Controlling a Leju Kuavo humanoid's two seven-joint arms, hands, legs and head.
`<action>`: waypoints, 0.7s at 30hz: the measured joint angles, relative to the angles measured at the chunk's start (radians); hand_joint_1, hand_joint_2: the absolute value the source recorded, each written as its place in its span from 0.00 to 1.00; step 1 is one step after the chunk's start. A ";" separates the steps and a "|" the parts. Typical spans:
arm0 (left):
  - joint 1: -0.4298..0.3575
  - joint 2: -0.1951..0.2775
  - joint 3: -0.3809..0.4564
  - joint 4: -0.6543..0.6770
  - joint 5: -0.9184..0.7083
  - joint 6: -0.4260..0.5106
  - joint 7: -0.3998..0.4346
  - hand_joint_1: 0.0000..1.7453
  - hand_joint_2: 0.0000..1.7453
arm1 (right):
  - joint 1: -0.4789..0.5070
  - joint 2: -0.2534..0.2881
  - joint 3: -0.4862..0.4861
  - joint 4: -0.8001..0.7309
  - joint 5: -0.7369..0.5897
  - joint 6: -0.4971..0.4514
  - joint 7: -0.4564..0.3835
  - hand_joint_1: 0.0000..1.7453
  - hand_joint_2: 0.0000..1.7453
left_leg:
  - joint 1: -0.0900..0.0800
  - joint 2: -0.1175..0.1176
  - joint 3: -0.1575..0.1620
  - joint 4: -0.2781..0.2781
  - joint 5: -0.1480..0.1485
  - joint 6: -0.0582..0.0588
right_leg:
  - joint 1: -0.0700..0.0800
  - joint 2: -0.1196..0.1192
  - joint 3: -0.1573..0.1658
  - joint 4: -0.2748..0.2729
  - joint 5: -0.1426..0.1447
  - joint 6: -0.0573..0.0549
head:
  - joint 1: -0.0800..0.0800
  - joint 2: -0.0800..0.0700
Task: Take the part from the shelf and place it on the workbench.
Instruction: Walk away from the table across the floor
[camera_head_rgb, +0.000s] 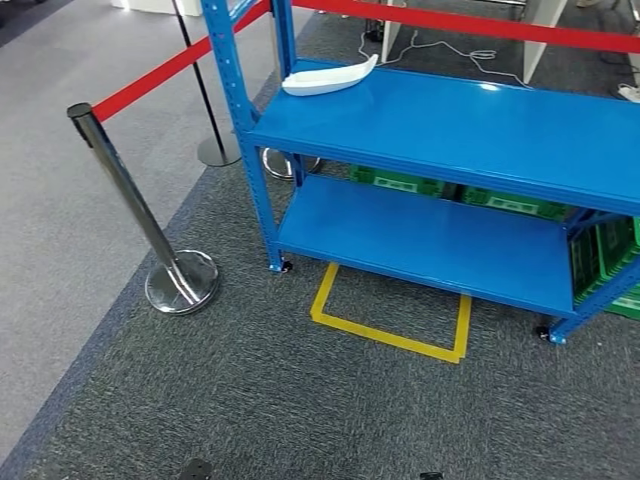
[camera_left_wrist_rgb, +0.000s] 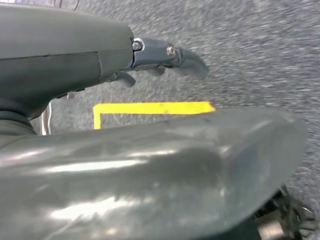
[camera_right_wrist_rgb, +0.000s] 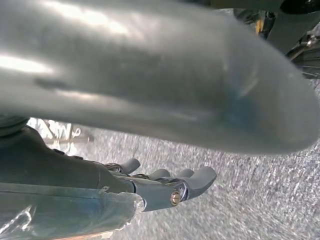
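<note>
Resting flat on glossy blue steel shelf (camera_head_rgb: 453, 125), curved white part (camera_head_rgb: 330, 78)

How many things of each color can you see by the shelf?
Blue: 1, the shelf
White: 1, the part lying on the upper shelf board
Red: 2, the barrier belts
Yellow: 1, the tape outline on the carpet
Silver: 2, the near post and the one behind the shelf
Total: more than 7, with the green crates
</note>
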 joint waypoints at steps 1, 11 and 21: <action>0.001 0.000 0.000 0.000 0.000 0.000 0.000 0.00 0.00 | -0.001 0.000 0.000 0.000 0.000 0.000 0.000 0.00 0.00 | 0.001 -0.018 -0.035 0.070 -0.034 -0.002 | -0.001 0.013 -0.002 0.000 0.001 -0.002 | -0.001 0.000; 0.000 0.001 0.000 0.000 0.000 0.001 0.004 0.00 0.00 | 0.000 0.001 0.000 0.000 0.006 0.000 -0.001 0.00 0.00 | 0.011 -0.108 0.020 -0.095 0.079 0.020 | -0.002 0.146 -0.025 0.001 0.015 0.029 | -0.005 0.000; 0.003 0.001 0.000 0.000 0.000 0.001 0.005 0.00 0.00 | 0.006 0.000 0.000 0.000 0.016 0.000 0.000 0.00 0.00 | 0.003 0.023 0.030 -0.102 0.077 0.050 | 0.001 -0.008 -0.096 0.189 -0.067 0.050 | 0.012 0.000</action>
